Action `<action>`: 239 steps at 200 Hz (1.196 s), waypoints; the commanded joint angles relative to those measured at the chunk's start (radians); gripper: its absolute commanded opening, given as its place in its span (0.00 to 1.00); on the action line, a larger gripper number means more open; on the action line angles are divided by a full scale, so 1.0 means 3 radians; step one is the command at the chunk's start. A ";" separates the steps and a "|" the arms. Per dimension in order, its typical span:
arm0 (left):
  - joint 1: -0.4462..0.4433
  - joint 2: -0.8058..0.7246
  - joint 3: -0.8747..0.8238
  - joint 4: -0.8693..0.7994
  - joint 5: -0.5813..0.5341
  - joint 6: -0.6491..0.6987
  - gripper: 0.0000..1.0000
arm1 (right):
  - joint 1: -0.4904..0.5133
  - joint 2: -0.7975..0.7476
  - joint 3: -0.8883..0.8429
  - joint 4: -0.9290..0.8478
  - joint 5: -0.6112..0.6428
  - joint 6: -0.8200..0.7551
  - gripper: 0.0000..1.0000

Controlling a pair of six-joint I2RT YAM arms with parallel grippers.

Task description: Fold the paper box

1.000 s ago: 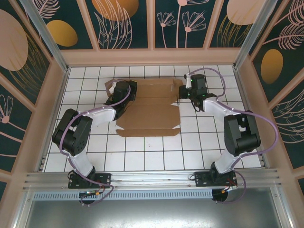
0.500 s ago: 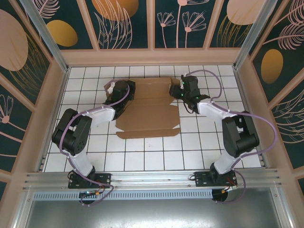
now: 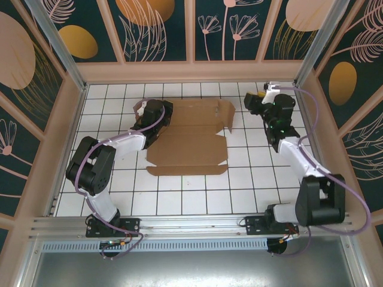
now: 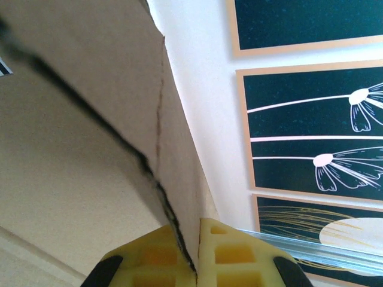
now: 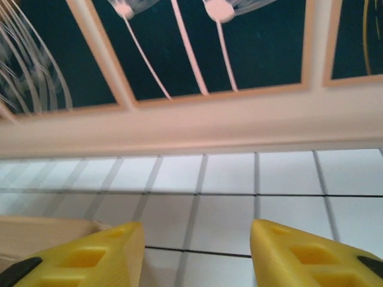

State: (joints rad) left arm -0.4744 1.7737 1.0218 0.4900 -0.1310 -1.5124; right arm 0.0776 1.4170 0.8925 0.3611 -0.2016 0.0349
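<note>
The paper box (image 3: 188, 136) is a flat brown cardboard sheet with creases, lying in the middle of the tiled floor. Its right flap (image 3: 227, 113) stands partly raised. My left gripper (image 3: 157, 113) sits at the sheet's far left corner. In the left wrist view its yellow fingers (image 4: 230, 254) are pressed together on a raised cardboard flap (image 4: 119, 119), so it is shut on the box. My right gripper (image 3: 251, 103) hovers to the right of the sheet, apart from it. It is open (image 5: 197, 251), with bare tiles between its fingers and a sliver of cardboard (image 5: 42, 233) at the left.
Patterned walls (image 3: 191, 30) enclose the white tiled floor (image 3: 191, 191) on three sides. The back wall's ledge (image 5: 191, 128) is close ahead of the right gripper. An aluminium rail (image 3: 191, 224) runs along the near edge with both arm bases on it.
The right gripper has opened, let go of the box's right flap and swung away to the right rear. The left gripper has kept its grip and place.
</note>
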 commanded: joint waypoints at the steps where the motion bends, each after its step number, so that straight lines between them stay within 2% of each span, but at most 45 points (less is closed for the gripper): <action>1: -0.0040 0.0064 -0.0012 -0.0491 0.0087 0.0170 0.00 | -0.0028 0.0418 0.0084 -0.0104 -0.0074 -0.0890 0.47; 14: -0.0038 0.0065 -0.0013 -0.0486 0.0108 0.0176 0.00 | -0.0031 0.0550 0.0027 -0.0008 -0.0203 -0.1124 0.44; 42: -0.0040 0.0051 -0.0026 -0.0473 0.0140 0.0217 0.00 | 0.0052 0.0662 -0.0140 0.0133 -0.0749 -0.1649 0.41; 61: -0.0040 0.0036 -0.0025 -0.0468 0.0143 0.0261 0.00 | 0.0209 0.0779 -0.0119 0.0037 -0.0678 -0.1984 0.43; 88: -0.0037 -0.0010 -0.0054 -0.0464 0.0138 0.0332 0.00 | 0.0301 0.0904 -0.0112 0.0139 -0.0673 -0.2027 0.44; 133: -0.0035 -0.0082 -0.0144 -0.0223 0.0278 0.0529 0.00 | 0.0436 0.0609 -0.0534 0.0699 -0.0911 -0.2162 0.45; 155: -0.0036 -0.0068 -0.0263 -0.0175 0.0362 0.0639 0.00 | 0.0476 0.0455 -0.0664 0.0718 -0.0960 -0.2205 0.45; 239: -0.0033 -0.0179 -0.0553 -0.0051 0.0456 0.0879 0.00 | 0.0714 0.0237 -0.0838 0.0540 -0.0675 -0.2553 0.41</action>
State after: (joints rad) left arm -0.4744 1.7142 0.9043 0.5831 -0.0322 -1.3243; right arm 0.2623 1.5227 0.6441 0.5163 -0.4366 -0.6815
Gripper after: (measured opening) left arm 0.051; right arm 0.417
